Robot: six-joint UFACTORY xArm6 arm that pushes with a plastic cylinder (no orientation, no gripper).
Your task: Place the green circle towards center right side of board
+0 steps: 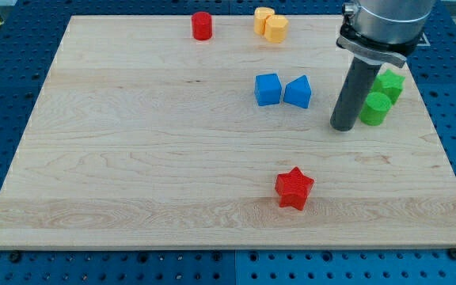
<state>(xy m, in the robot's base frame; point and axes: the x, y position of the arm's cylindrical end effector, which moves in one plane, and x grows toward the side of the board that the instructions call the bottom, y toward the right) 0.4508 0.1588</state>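
Note:
The green circle point(375, 108) is a short green cylinder near the board's right edge, at mid-upper height. A green star-like block point(389, 83) sits just above it, touching or nearly so. My tip point(342, 127) rests on the board just to the left of the green circle, close to it; I cannot tell whether they touch. The dark rod rises from the tip to the arm's grey body at the view's top right.
A blue cube point(267, 89) and a blue triangular block point(298, 92) sit side by side left of my tip. A red star point(294, 188) lies lower centre. A red cylinder point(202, 25) and two yellow blocks point(271, 24) sit along the wooden board point(133, 158) top edge.

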